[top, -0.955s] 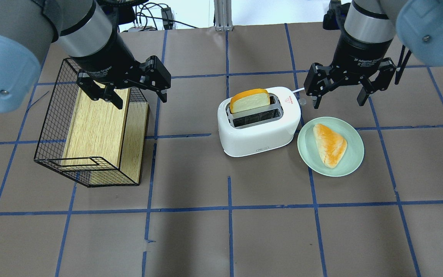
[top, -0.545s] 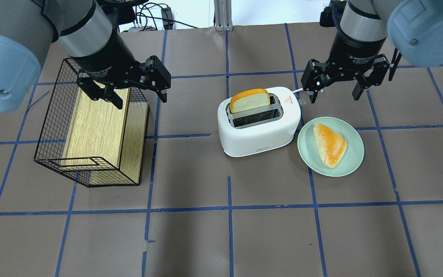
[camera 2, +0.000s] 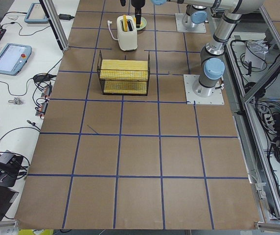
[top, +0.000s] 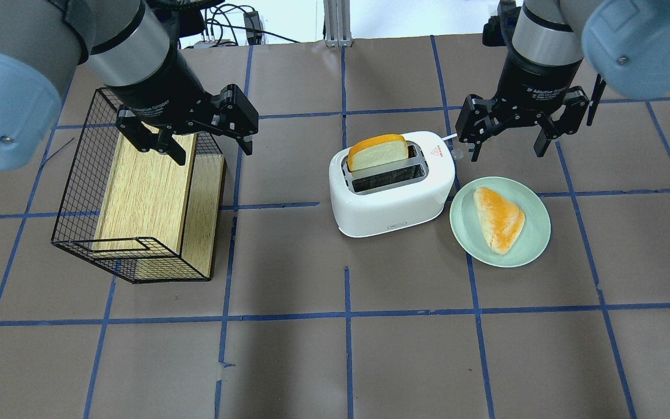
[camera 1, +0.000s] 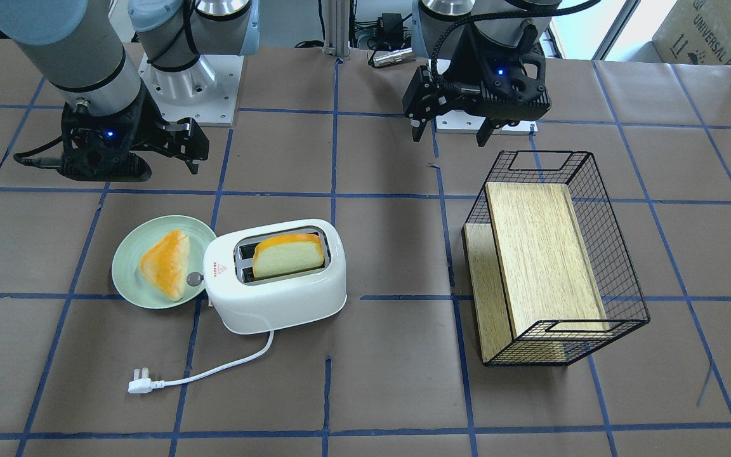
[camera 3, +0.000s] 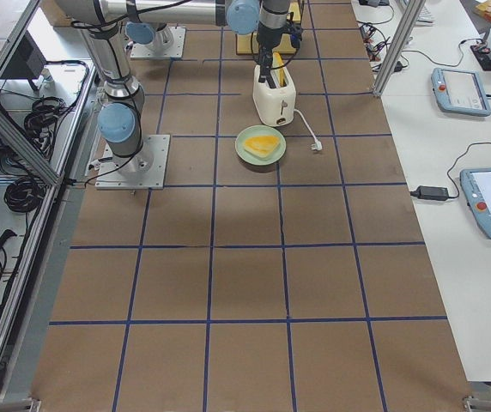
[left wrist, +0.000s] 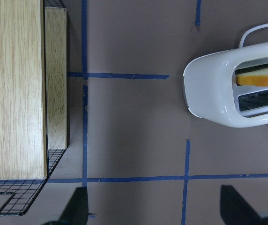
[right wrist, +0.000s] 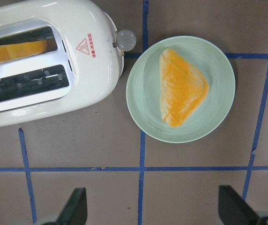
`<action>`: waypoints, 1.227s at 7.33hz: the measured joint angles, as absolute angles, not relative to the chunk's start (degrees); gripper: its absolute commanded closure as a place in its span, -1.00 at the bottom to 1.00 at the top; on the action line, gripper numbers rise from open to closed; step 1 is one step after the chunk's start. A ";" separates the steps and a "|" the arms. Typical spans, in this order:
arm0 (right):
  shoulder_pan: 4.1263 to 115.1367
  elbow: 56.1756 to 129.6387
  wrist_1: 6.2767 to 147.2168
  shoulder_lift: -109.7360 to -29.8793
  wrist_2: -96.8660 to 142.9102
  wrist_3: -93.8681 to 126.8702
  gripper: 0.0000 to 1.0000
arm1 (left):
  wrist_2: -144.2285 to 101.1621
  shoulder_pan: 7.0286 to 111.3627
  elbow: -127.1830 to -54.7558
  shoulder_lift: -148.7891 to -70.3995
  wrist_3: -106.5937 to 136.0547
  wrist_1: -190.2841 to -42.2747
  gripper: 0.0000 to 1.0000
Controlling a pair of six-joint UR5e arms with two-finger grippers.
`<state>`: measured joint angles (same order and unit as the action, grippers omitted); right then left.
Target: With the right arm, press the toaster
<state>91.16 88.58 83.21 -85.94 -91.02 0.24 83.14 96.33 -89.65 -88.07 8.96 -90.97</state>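
R gripper (top: 507, 154) jaws wide apart, empty; has drifted slightly toward 10 o'clock, nearer toaster (top: 390, 201) end knob (top: 457, 153); no contact yet, press pending.

You have a white toaster (top: 393, 201) with a red triangle label (top: 436, 151), and in it a slice (top: 377, 154) with an orange crust and a cream face. The plate (top: 535, 238) is pale green, and its pastry (top: 499, 218) is golden orange. The black wire basket (top: 76, 192) surrounds light wood-grain boards (top: 146, 192). The desk (top: 410, 361) is brown with a blue tape grid (top: 348, 314).
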 measured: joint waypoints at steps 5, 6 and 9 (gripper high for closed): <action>90.92 88.72 85.83 -85.76 -90.65 -0.10 -0.98 | 83.14 96.33 -89.62 -88.07 8.96 -90.97 -1.00; 90.75 88.67 85.80 -85.88 -90.54 -0.23 -0.27 | 83.14 96.33 -89.63 -88.07 8.96 -90.97 -1.00; 88.10 88.07 86.26 -85.77 -90.10 -10.86 0.64 | 83.15 96.33 -89.65 -88.07 8.96 -90.97 -1.00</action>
<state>88.10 88.07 86.26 -85.77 -90.10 -10.86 83.15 96.33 -89.65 -88.07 8.96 -90.97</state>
